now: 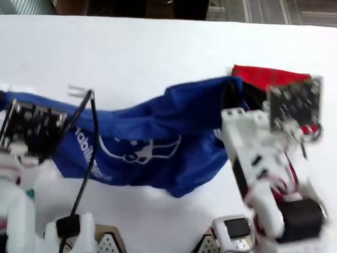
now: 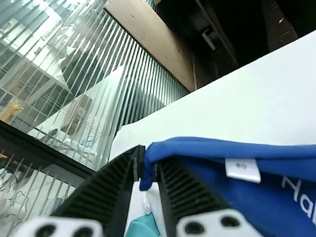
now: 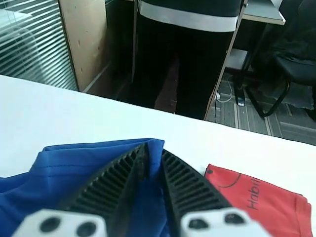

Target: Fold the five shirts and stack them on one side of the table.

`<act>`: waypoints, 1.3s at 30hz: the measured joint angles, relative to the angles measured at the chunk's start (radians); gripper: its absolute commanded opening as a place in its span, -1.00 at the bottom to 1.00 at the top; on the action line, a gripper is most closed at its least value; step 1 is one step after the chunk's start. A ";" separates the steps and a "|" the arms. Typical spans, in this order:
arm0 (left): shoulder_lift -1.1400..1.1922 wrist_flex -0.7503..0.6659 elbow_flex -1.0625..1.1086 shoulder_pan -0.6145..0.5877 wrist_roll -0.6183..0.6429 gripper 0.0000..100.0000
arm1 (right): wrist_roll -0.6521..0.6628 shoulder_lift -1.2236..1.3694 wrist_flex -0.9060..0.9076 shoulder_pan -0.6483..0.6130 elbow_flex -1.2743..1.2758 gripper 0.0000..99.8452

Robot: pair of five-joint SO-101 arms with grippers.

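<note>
Step in hand, by the look of it: spreading the blue shirt (image 1: pixel 152 142) ahead of a fold. Gripped at both ends and strung from 9 o'clock to 2 o'clock across the table (image 1: pixel 158 42). Sagging and bunched mid-span, seemingly off the surface, not yet flat.

Left gripper (image 2: pixel 148 159): clamped on a blue edge, cloth pinched between ribbed black pads (image 2: pixel 118 177). Right gripper (image 3: pixel 154 152): likewise closed on a blue fold, at the 2 o'clock end.

Red shirt (image 1: pixel 269 76): folded into a flat rectangle at 2 o'clock, just past the blue one's right end. Likely the start of the stack. Cannot tell whether touching the blue cloth or merely overlapped from above.

Next, probably: pull taut, lower evenly, lay flat on bare table toward 12 o'clock, then release and regrip for the fold. Needs matched height on both sides, else more bunching. Worth avoiding any drag of blue cloth over the red stack.

Materials: thin soft knit, limp, creasing readily. White print (image 1: pixel 139 150) on the front, small white label (image 2: pixel 243 170) sewn near the edge. Smooth matte white tabletop, probably low friction. Hard white plastic arm bodies. Loose black cable (image 1: pixel 96 132) at 8 o'clock, crossing the blue cloth: possible snag.
</note>
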 measured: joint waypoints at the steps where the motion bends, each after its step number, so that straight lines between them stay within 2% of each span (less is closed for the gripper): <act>1: 0.000 -0.025 0.026 0.000 0.000 -0.95 | 0.000 0.014 -0.041 0.000 0.040 -0.96; 6: 0.002 -0.183 0.204 0.000 0.000 -0.95 | 0.000 0.126 -0.255 0.000 0.198 -0.96; 11: 0.014 -0.387 0.439 0.020 0.000 -0.95 | 0.000 0.288 -0.413 0.008 0.218 -0.96; 18: 0.026 -0.566 0.704 0.081 0.000 -0.95 | 0.000 0.551 -0.578 0.038 0.219 -0.96; 22: 0.112 -0.640 0.738 0.083 0.000 -0.95 | 0.000 0.666 -0.661 0.041 0.219 -0.96; 27: 0.259 -0.638 0.697 0.083 0.000 -0.95 | 0.000 0.736 -0.701 0.041 0.187 -0.96; 31: 0.351 -0.549 0.609 0.083 0.000 -0.95 | 0.000 0.786 -0.695 0.041 0.147 -0.96; 39: 0.502 -0.405 0.571 0.083 -0.029 -0.95 | 0.000 0.987 -0.529 0.026 0.147 -0.96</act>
